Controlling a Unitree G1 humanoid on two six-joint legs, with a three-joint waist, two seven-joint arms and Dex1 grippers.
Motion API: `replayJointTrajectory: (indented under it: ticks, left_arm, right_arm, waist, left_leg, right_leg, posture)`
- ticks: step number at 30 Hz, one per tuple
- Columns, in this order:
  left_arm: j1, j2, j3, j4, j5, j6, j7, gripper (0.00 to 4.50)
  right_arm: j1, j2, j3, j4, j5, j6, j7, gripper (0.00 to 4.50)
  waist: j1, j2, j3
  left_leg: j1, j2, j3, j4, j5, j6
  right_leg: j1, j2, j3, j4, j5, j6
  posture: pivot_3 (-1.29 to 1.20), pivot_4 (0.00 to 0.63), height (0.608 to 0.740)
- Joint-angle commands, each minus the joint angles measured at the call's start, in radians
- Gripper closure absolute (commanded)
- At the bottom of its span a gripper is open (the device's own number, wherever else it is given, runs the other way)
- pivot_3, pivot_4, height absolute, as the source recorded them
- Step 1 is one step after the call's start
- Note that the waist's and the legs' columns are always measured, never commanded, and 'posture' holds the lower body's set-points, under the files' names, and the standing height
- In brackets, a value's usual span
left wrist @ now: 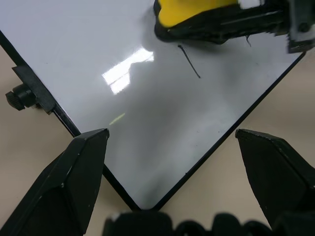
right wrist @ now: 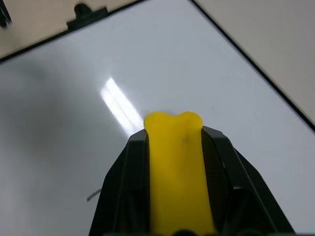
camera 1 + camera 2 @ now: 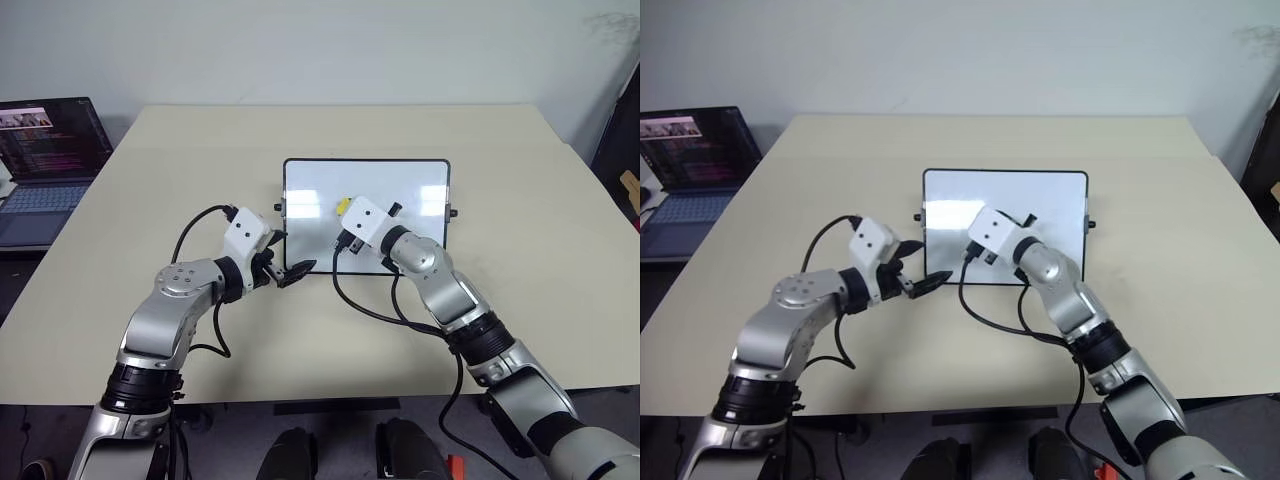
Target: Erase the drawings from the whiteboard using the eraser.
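Two arms over a beige table point(image 3: 520, 300). Laptop point(image 3: 45, 165) sits far off at 9 o'clock, not involved. Left gripper point(image 3: 290, 270) is at the board's near-left corner, fingers point(image 1: 74, 172) spread wide with the corner between them, not touching; probably parked there to steady the board against sliding under the wipe, or just waiting. Whiteboard point(image 3: 420, 190) lies flat mid-table, long side across. Right gripper point(image 2: 174, 147) is over the board's middle, fingers pinching the eraser point(image 2: 174, 162), yellow end sticking out past the tips so the block meets the surface first. Drawings: one thin angled stroke point(image 1: 189, 61) visible just beside the eraser; a tiny mark point(image 2: 93, 195) at about 7 o'clock of the eraser in the right wrist view, maybe the same one. Rest of the board looks clean but for a short yellow-green mark toward the near-left corner and a tiny dark one by the right gripper. Wiping mid-way by my read; the stroke is next.
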Motion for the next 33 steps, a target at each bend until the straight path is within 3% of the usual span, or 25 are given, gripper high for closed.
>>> replayJointTrajectory:
  ticks: [1,9,14,24,33]
  left_arm:
    - [-0.001,0.005,0.011,-0.054,-0.016,0.000,-0.001,0.00]
    - [-0.008,-0.006,0.004,-0.055,-0.019,0.000,0.000,0.00]
    - [-0.013,-0.010,0.000,-0.050,-0.019,-0.004,-0.002,0.00]
    - [-0.003,-0.019,-0.012,-0.050,-0.021,-0.008,0.001,0.00]
    - [0.005,-0.021,-0.009,-0.052,-0.023,-0.011,0.004,0.00]
  right_arm:
    - [0.028,-0.027,0.025,-0.016,-0.028,0.015,0.056,3.39]
    - [0.145,-0.100,0.083,-0.095,-0.075,0.084,0.173,3.39]
    - [0.113,-0.082,0.057,-0.084,-0.096,0.067,0.124,3.39]
    - [-0.050,-0.016,-0.040,0.030,-0.080,0.000,-0.051,3.39]
    - [0.040,-0.062,-0.013,0.009,-0.094,0.029,0.051,3.40]
  waist:
    - [-0.001,0.000,0.000]
    - [0.000,-0.001,-0.001]
    - [-0.001,-0.001,0.000]
    - [-0.001,-0.001,0.000]
    - [-0.001,-0.001,0.000]
  left_leg:
    - [0.000,0.000,0.000,0.000,0.000,0.000]
    - [0.004,0.000,0.000,0.001,-0.002,0.004]
    - [0.018,0.000,-0.001,0.000,-0.002,0.004]
    - [0.017,0.000,-0.001,0.000,-0.001,0.003]
    - [0.015,0.001,0.000,-0.002,-0.002,0.003]
  right_leg:
    - [0.000,0.000,0.000,0.000,0.000,0.000]
    - [0.003,0.000,0.000,0.003,0.000,0.000]
    - [0.017,0.001,-0.001,0.002,0.000,0.000]
    - [0.015,0.002,0.000,0.004,0.000,-0.001]
    - [0.014,0.000,0.000,-0.001,-0.001,-0.001]
  posture:
    - [0.00,0.150,0.740]
    - [0.00,0.150,0.740]
    - [0.00,0.150,0.740]
    - [0.00,0.150,0.740]
    - [0.00,0.150,0.740]
